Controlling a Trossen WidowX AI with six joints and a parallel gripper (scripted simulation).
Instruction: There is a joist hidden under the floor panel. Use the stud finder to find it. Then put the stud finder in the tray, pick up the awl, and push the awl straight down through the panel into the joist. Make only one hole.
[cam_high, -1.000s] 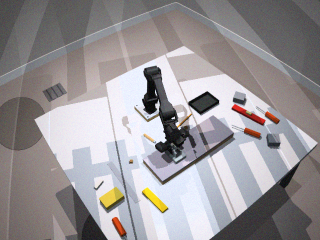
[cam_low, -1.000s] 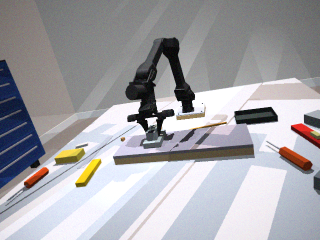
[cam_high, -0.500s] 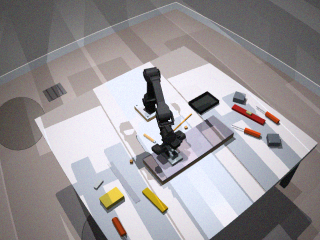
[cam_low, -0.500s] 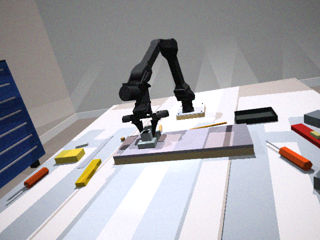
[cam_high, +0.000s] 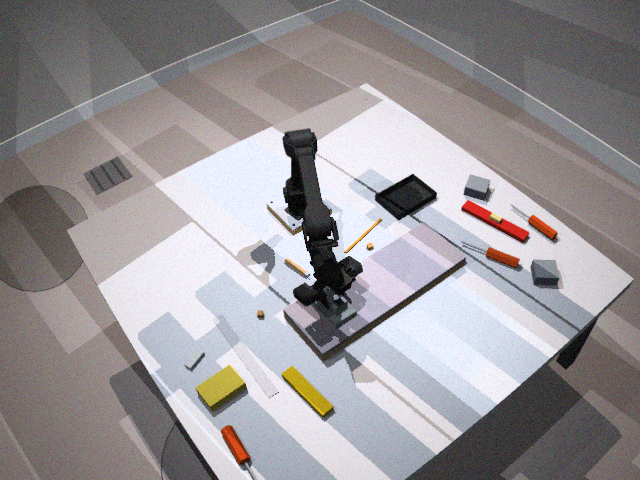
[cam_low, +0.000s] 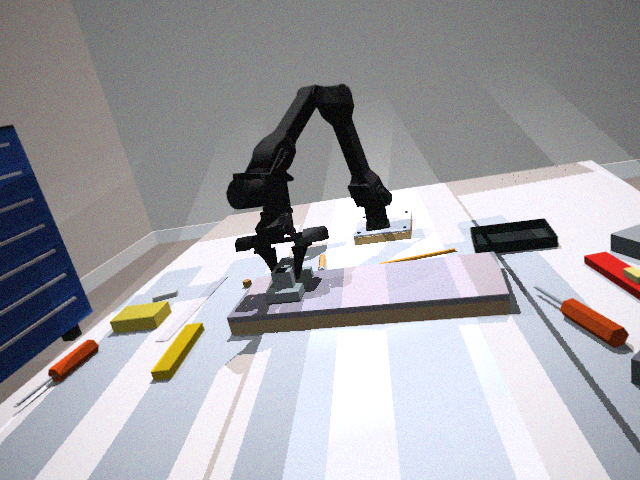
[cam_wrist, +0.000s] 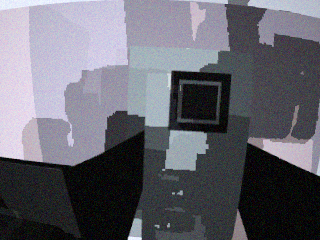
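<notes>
My gripper (cam_high: 334, 303) (cam_low: 285, 272) (cam_wrist: 187, 140) is shut on the grey-green stud finder (cam_high: 346, 315) (cam_low: 285, 293) (cam_wrist: 190, 150). Its base appears flat on the panel, near the panel's left end in the exterior view. The dark square window on its top shows no lit colour in the wrist view. The floor panel (cam_high: 413, 263) (cam_low: 413, 281) (cam_wrist: 55, 45) is pale mauve with a wooden edge; no hole is discernible. The awl (cam_high: 295, 267) (cam_low: 322, 261), with a tan handle, lies behind the panel beside the arm. The black tray (cam_high: 388, 205) (cam_low: 516, 244) holds nothing visible.
A pencil (cam_high: 363, 235) (cam_low: 418, 256) and a small tan cube (cam_high: 369, 246) lie between panel and arm base. Yellow blocks (cam_high: 221, 386) (cam_high: 307, 391) and an orange-handled tool (cam_high: 235, 444) lie left. A red level (cam_high: 494, 221), grey blocks (cam_high: 477, 186) (cam_high: 545, 271) and orange-handled tools (cam_high: 502, 256) (cam_high: 542, 227) lie right.
</notes>
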